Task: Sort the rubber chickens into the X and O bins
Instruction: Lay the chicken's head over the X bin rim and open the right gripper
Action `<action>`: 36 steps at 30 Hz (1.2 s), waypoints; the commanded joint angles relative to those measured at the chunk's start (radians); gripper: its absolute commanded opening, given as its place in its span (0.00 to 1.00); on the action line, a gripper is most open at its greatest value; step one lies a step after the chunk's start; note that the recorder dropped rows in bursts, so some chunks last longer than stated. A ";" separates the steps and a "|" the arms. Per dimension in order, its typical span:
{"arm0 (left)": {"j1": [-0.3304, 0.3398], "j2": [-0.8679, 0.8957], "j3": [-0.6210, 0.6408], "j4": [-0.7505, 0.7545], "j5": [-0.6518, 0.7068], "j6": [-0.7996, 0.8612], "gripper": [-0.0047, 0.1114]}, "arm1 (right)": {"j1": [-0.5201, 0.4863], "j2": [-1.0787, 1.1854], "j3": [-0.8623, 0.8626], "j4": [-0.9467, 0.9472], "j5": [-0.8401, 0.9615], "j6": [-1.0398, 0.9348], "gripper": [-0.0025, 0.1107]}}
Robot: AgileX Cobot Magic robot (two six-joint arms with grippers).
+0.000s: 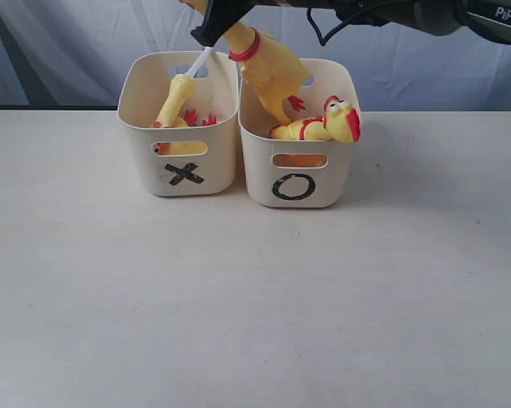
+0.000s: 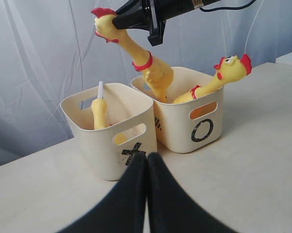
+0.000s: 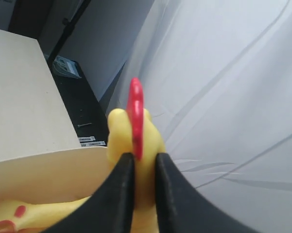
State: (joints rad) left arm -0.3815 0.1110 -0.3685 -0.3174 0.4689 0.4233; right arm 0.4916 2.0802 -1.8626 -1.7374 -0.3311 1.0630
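- Rubber chickens are sitting in both bins in the exterior view. The held chicken (image 1: 268, 68) is hanging head-up from the right tool (image 1: 208, 27), which is clamping its head. Its long axis is slanting, with the head above the X bin (image 1: 144, 161), and the body and red feet are dipping into the O bin's mouth.
- A second chicken (image 1: 327, 126) is lying inside the O bin with its head resting over the rim on the side away from the X bin. It is taking up floor space where the held chicken would land, but I judge there is room beside it.
- The slim chicken (image 1: 174, 98) with the white tube is leaning in the X bin, which is touching the O bin. Red feet of another are showing next to it.
- The left wrist view is showing the left tool (image 2: 146, 162) closed on nothing, hovering over the worktop (image 2: 262, 184) well apart from the O bin (image 2: 184, 131), on the X bin's (image 2: 102, 150) marked side. The right arm is clearly the nearer one, and its right tool (image 2: 141, 17) is pinching the held chicken (image 2: 146, 68) just below the comb.
- The right wrist view is showing the right tool (image 3: 143, 158) squeezing the held chicken (image 3: 119, 131) at the head, the red comb poking out between its fingers (image 3: 121, 189). Below it, what looks like a bin's cream wall (image 3: 39, 170) is lying straight underneath, so I judge that opening or lowering there would drop the bird in.
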 commanded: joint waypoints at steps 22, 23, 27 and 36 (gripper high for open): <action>-0.001 -0.006 -0.006 0.008 -0.001 -0.002 0.04 | -0.003 -0.021 0.011 -0.007 0.112 -0.148 0.01; -0.001 -0.006 -0.006 0.008 -0.001 -0.002 0.04 | -0.003 -0.021 0.032 -0.007 0.112 -0.148 0.01; -0.001 -0.006 -0.006 0.008 -0.001 -0.002 0.04 | -0.003 -0.028 0.120 -0.007 0.108 -0.148 0.01; -0.001 -0.006 -0.006 0.013 -0.001 -0.002 0.04 | -0.003 -0.063 0.165 -0.007 0.053 -0.038 0.01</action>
State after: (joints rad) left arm -0.3815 0.1110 -0.3685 -0.3110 0.4689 0.4233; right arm 0.4933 2.0404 -1.7054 -1.7434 -0.2592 0.9554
